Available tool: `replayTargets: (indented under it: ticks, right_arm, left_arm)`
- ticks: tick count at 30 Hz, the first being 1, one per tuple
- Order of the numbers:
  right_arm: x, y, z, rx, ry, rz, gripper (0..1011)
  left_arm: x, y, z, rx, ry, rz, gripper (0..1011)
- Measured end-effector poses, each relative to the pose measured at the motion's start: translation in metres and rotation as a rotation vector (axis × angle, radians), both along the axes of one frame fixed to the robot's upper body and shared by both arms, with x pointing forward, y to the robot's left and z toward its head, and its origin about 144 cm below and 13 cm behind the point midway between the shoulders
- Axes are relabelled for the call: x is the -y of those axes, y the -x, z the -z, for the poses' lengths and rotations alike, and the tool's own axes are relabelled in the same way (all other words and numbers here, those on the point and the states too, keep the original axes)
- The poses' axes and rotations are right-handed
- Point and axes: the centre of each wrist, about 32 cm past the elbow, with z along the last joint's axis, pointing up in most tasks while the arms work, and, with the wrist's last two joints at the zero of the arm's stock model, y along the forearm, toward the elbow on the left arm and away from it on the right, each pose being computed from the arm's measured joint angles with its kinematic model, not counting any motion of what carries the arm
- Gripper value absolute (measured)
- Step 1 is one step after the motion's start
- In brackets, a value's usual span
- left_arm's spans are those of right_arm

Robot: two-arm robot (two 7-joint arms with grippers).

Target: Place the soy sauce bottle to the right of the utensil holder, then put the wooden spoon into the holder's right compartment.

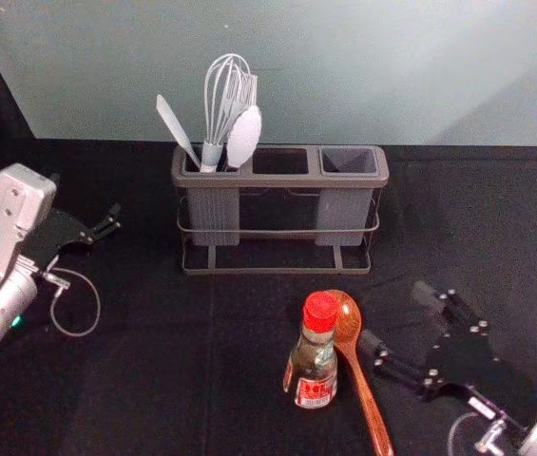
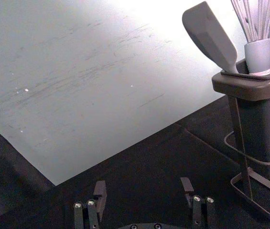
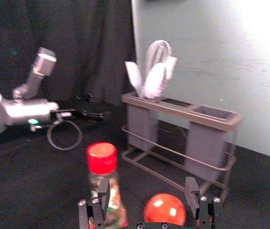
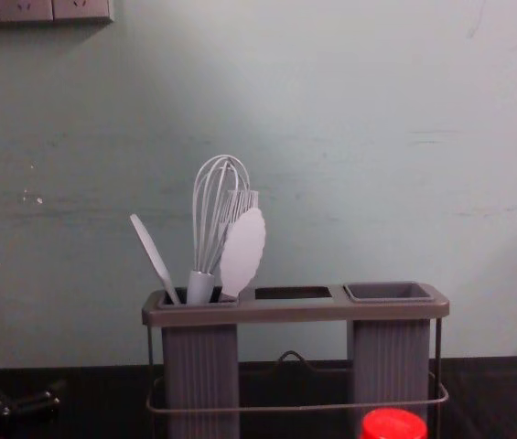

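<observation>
Bottle first: the soy sauce bottle (image 1: 314,369) stands on the black-covered counter (image 1: 135,389), between 5 and 6 o'clock of the utensil holder (image 1: 280,265), so placing it looks like the step in hand. It is upright, red cap up, its long axis vertical. The wooden spoon (image 1: 359,385) lies just beside it, bowl toward 11 o'clock, handle running to 5.

The right gripper (image 1: 399,316) is at the bottle's 2 o'clock, fingers wide and holding nothing, aimed toward 10. The spoon's bowl appears between those fingers in the right wrist view, though I can't fairly judge the depth there. The next move calls for lining up on the bottle without nudging the spoon, then carrying it round to the holder's 3 o'clock. The right compartment (image 1: 349,162) is free for the spoon afterwards.

The left gripper (image 2: 143,187) is parked at the holder's 9 o'clock, fingers wide, empty.
</observation>
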Motion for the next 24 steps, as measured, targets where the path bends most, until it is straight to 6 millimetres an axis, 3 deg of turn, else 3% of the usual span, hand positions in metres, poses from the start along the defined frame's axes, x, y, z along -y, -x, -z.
replayTargets:
  ticks: [12,24]
  right_arm:
    - [-0.034,-0.012,0.002,0.009,-0.033,-0.079,1002]
    - [-0.054,-0.029,0.006,0.014,-0.016,-0.112,1002]
  left_arm:
    - [0.0,0.0,0.0,0.0,0.0,0.0,1011]
    - [0.0,0.0,0.0,0.0,0.0,0.0,1011]
